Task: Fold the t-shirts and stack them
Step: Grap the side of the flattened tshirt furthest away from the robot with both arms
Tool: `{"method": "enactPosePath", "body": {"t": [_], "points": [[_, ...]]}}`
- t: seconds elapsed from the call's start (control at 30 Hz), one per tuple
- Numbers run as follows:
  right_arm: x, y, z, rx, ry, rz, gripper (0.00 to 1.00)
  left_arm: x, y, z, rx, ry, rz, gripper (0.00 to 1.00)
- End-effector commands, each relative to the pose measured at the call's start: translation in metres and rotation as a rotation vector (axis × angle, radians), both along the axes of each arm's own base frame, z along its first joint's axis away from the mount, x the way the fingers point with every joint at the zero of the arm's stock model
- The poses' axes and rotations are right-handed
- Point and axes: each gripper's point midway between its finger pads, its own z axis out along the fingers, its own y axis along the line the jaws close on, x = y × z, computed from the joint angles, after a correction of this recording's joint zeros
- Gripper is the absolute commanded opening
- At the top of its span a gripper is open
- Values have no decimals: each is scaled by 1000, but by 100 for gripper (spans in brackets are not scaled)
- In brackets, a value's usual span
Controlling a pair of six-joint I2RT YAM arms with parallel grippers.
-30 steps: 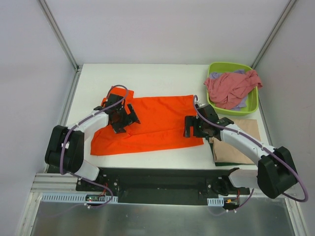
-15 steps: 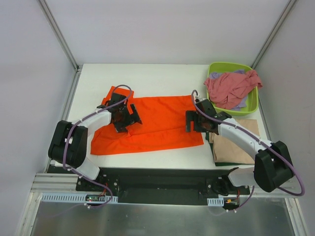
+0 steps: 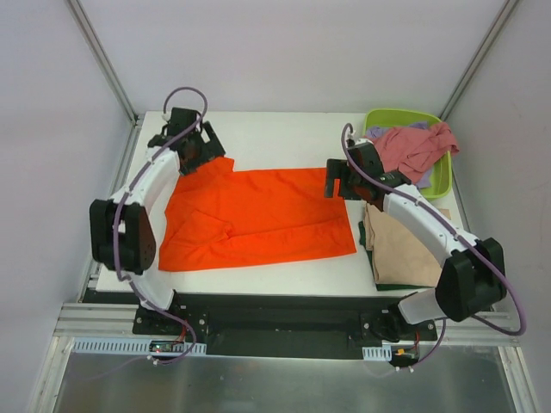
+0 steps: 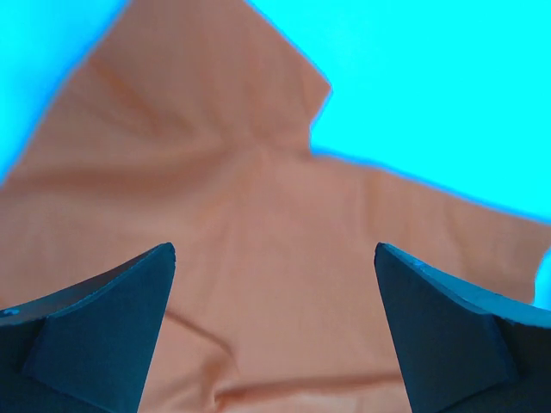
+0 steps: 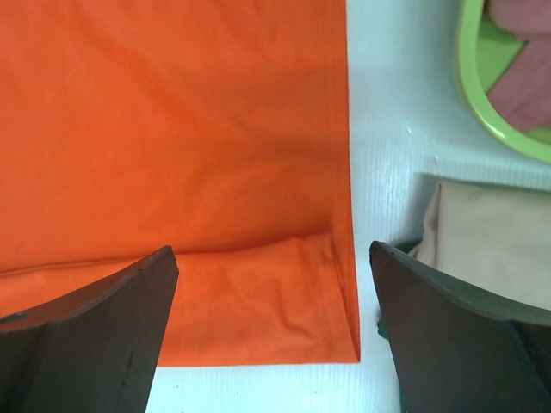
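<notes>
The bright orange t-shirt (image 3: 267, 215) lies spread flat mid-table, with a crease near its left end. My left gripper (image 3: 191, 148) hovers open over the shirt's far left corner; in the left wrist view the cloth (image 4: 241, 232) fills the gap between the wide-apart fingers (image 4: 95, 335). My right gripper (image 3: 343, 179) is open above the shirt's far right corner, with the shirt's right edge (image 5: 340, 215) between its fingers and nothing held. A folded tan t-shirt (image 3: 405, 249) rests on a dark green one (image 3: 380, 282) at the right. Pink (image 3: 405, 153) and lavender (image 3: 422, 182) shirts lie crumpled in the tub.
The lime-green tub (image 3: 442, 182) stands at the far right corner, its rim (image 5: 469, 86) close to the right gripper. The folded stack (image 5: 491, 241) lies just right of the orange shirt. Frame posts and walls close in the table's sides.
Both arms moved toward the table's far side. The left gripper left the shirt's left part for its far left corner; the right gripper rose to the far right corner. Both stayed open.
</notes>
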Motion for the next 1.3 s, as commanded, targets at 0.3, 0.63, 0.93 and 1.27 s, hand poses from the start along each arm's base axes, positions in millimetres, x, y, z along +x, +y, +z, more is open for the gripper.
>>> {"method": "enactPosePath", "body": {"t": [0.3,0.63,0.93,1.27], "points": [[43,14,-9,-43,14,68,96,172,86,-16,383,-44,-41,85],[37,6,-25,-63,57,65,96,191,83,-75,404,17,-153,79],[20,-1,-39,-80,102,75,96,170,93,-99,427,118,-143,64],[15,-3,-41,-77,108,74,96,148,90,-155,393,272,-209,52]]}}
